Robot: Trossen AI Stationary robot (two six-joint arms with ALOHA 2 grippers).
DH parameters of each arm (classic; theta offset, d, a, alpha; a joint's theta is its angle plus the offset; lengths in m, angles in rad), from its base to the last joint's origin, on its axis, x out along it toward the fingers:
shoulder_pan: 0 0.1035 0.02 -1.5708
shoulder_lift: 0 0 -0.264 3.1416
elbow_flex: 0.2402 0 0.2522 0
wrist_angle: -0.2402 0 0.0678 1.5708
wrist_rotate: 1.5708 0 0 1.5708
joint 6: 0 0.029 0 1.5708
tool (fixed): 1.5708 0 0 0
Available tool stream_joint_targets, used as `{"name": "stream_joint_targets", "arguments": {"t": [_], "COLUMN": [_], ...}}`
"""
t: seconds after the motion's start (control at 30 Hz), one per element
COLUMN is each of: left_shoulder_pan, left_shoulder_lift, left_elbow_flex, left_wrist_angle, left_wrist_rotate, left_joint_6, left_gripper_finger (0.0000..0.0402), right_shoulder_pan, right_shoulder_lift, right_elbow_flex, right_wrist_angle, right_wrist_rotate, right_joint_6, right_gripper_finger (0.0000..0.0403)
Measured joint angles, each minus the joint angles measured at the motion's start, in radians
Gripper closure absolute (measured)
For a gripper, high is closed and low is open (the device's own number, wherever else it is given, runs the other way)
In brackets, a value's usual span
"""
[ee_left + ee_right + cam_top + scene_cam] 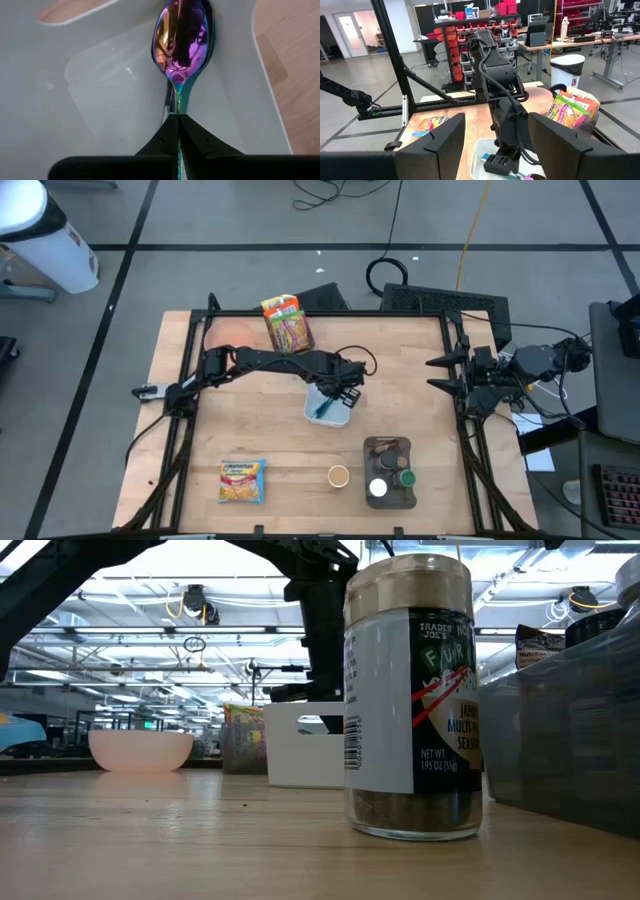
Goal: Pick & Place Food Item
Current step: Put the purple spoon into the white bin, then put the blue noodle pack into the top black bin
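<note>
A white container point(328, 408) stands at the table's middle; it also shows in the low view point(305, 745). An iridescent purple-green spoon point(180, 37) lies with its bowl inside the container point(100, 90). My left gripper point(340, 388) reaches over the container and is shut on the spoon point(322, 409). My right gripper point(440, 375) waits open and empty at the table's right edge, facing the left arm point(500, 95). My left gripper point(178, 120) pinches the spoon's thin handle point(178, 105) between its two fingertips, just behind the bowl. The fingers lie along the handle, coming down into the container from above. The bowl points away from the fingers, low inside the container; whether it rests on the floor, I cannot tell.
A pink bowl point(232, 332) and a snack bag point(288, 325) stand at the far side. A noodle packet point(242, 480), a small cup point(338, 476) and a dark tray of jars point(388, 472) sit near the front. A seasoning jar point(415, 700) stands close to the low camera.
</note>
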Motion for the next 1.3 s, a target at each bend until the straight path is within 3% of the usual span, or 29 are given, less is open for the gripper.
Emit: {"name": "stream_joint_targets", "arguments": {"t": [1.0,1.1,1.3], "left_shoulder_pan": [0.002,0.002,0.002], "left_shoulder_lift": [0.03,0.031,0.031], "left_elbow_flex": [0.0,0.0,0.0], "left_wrist_angle": [0.004,0.013,0.024], "left_wrist_rotate": [0.017,0.023,0.034], "left_joint_6": [0.0,0.011,0.018], "left_gripper_finger": [0.0375,0.036,0.0293], "right_shoulder_pan": [0.0,0.0,0.0], "right_shoulder_lift": [0.0,0.0,0.0], "right_elbow_flex": [0.0,0.0,0.0], "right_wrist_angle": [0.0,0.0,0.001], "right_wrist_rotate": [0.0,0.0,0.0], "right_joint_6": [0.008,0.008,0.008], "right_gripper_finger": [0.0193,0.0193,0.0193]}}
